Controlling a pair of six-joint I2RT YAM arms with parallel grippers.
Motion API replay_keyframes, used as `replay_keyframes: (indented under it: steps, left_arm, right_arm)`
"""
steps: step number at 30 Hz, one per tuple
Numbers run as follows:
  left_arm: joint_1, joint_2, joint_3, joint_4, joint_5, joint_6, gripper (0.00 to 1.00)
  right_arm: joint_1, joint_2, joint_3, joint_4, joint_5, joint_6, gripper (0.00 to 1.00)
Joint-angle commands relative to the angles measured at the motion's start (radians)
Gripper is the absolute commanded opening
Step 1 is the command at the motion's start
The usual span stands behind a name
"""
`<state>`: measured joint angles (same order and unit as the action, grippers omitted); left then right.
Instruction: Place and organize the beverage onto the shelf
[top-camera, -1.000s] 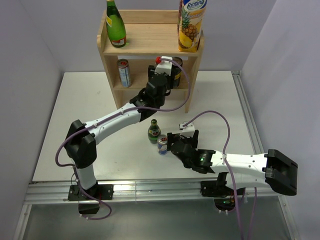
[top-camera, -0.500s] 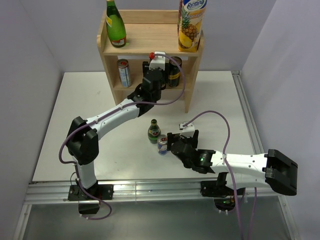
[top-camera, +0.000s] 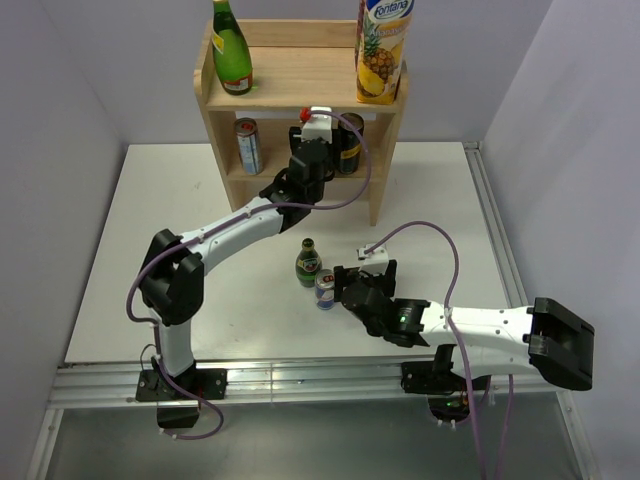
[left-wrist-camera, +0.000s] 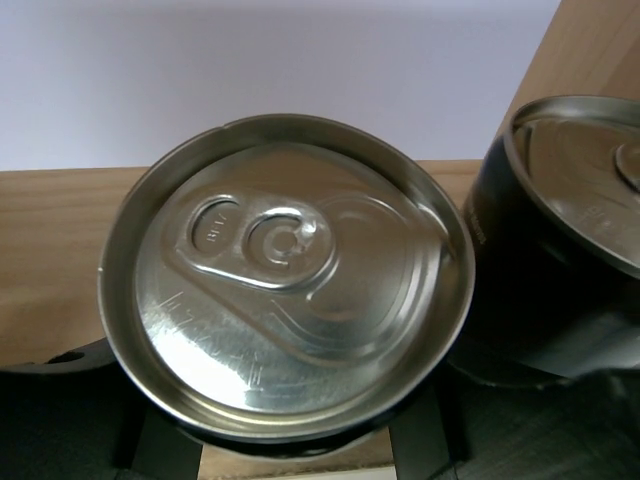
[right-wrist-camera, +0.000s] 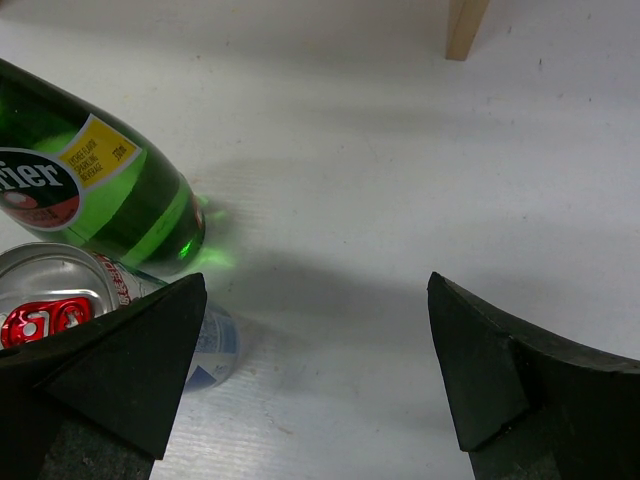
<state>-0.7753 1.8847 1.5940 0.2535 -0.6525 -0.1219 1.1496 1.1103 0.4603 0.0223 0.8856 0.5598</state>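
The light-wood shelf (top-camera: 300, 80) stands at the back of the table. My left gripper (top-camera: 304, 132) reaches into its lower tier, shut on a silver-topped can (left-wrist-camera: 285, 300) that fills the left wrist view. That can sits close beside a black can (left-wrist-camera: 560, 240) on the lower board (left-wrist-camera: 55, 250). My right gripper (right-wrist-camera: 315, 290) hovers open and low over the table, nothing between its fingers. A small red-tabbed can (right-wrist-camera: 60, 300) lies just outside its left finger, next to a small green bottle (right-wrist-camera: 100, 190). From above, the can (top-camera: 325, 290) and bottle (top-camera: 308, 263) stand mid-table.
On the shelf's top board stand a tall green bottle (top-camera: 231, 55) at the left and a pineapple juice carton (top-camera: 382, 50) at the right. Another can (top-camera: 249, 146) stands at the left of the lower tier. A shelf leg (right-wrist-camera: 465, 28) shows ahead of my right gripper.
My left arm has carried its can a little left and farther into the lower tier. The right arm has not moved.
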Motion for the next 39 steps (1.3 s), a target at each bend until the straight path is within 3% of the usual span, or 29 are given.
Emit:
replay_keyframes:
  steps: [1,22,31,33,39]
  left_arm:
    - [0.002,0.002,0.078,0.058,0.027,-0.042,0.00]
    - [-0.004,0.070,0.119,-0.002,0.030,-0.062,0.02]
    - [-0.004,0.077,0.100,0.001,0.025,-0.039,0.56]
    - [-0.004,0.077,0.096,0.003,0.022,-0.035,0.65]
    - [-0.004,0.083,0.095,-0.005,0.016,-0.030,0.77]
  right_arm:
    - [0.009,0.010,0.048,0.021,0.027,0.002,0.99]
    - [0.009,0.014,0.055,0.022,0.027,-0.003,0.99]
    - [0.010,0.020,0.057,0.024,0.023,-0.005,0.99]
    - [0.009,0.025,0.060,0.024,0.023,-0.005,0.99]
    - [0.009,0.026,0.060,0.025,0.021,-0.003,0.99]
